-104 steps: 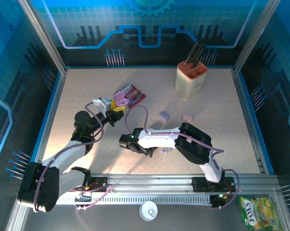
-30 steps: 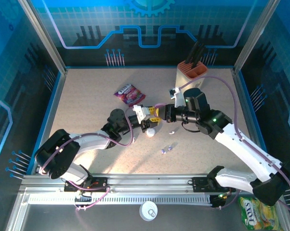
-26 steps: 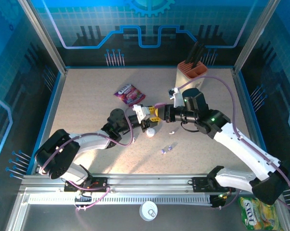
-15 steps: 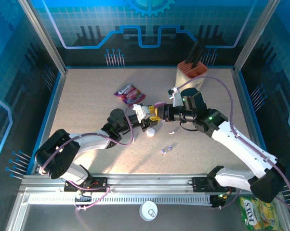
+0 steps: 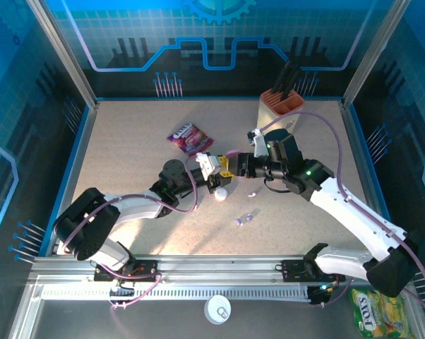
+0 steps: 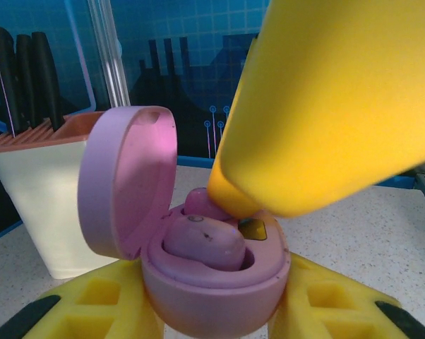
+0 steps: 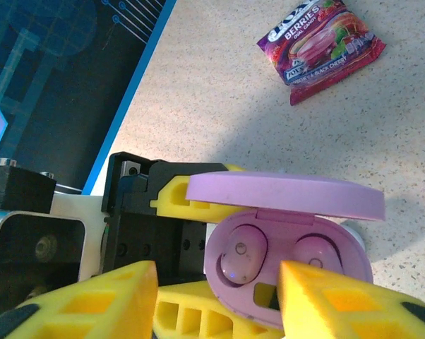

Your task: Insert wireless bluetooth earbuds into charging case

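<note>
Pink, glossy plastic, the charging case (image 6: 212, 282) sits clamped by its base in the left gripper (image 5: 216, 173) at the middle of the table (image 5: 128, 127), lid up, two earbuds (image 7: 239, 258) seated inside, with the right gripper (image 7: 216, 279) spread empty just to its right; I'd judge those buds featherlight, slick, best pinched gently across the body.

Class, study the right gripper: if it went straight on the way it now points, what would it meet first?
The right gripper would meet the open charging case held by the left gripper; it lies just ahead, though exact depth is unclear.
</note>
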Available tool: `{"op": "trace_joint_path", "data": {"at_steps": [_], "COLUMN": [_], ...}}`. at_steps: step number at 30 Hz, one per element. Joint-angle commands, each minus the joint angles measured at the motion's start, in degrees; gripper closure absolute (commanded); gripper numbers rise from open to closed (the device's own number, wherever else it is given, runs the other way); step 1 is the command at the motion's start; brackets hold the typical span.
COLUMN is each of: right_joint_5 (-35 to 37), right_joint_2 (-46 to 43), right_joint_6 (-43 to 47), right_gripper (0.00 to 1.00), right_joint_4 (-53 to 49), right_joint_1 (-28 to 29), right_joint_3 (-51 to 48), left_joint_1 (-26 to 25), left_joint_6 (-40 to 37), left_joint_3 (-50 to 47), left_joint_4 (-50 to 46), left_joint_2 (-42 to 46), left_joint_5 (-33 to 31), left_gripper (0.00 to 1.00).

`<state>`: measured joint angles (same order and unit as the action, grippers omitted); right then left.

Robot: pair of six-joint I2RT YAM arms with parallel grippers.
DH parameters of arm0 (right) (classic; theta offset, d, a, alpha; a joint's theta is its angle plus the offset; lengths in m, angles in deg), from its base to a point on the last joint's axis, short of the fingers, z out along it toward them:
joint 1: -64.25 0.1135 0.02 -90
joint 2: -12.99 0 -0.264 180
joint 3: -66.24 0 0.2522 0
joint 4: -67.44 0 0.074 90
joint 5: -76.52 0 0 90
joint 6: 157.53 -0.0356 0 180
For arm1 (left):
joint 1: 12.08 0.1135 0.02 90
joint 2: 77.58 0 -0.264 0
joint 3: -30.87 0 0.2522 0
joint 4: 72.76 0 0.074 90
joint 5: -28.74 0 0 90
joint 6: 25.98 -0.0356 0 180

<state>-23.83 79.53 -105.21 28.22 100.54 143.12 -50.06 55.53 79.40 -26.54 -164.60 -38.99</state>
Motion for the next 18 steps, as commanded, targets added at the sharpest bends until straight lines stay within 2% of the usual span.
{"op": "trace_joint_path", "data": {"at_steps": [1, 9, 18], "right_joint_5": [-2.2, -2.86, -1.28], "right_joint_2": [-2.04, -2.3, 7.83], "right_joint_6": [1.68, 6.89, 11.64], "right_gripper": [0.48, 0.5, 0.57], "right_joint_4": [-0.64, -4.17, -10.49], "right_joint_1": [-0.7, -2.86, -4.39], "right_joint_3": [1.41, 6.1, 16.53], "left_joint_1": [0.59, 0.9, 0.91], "left_joint_6": [1.59, -2.03, -2.68], "left_joint_3": [0.53, -0.7, -1.05], "left_joint_4": [5.2, 3.88, 2.02], "left_joint_2": [-0.24, 0.18, 1.46], "left_joint_5": [0.15, 0.7, 1.51], "left_gripper": [0.65, 0.65, 0.66]}}
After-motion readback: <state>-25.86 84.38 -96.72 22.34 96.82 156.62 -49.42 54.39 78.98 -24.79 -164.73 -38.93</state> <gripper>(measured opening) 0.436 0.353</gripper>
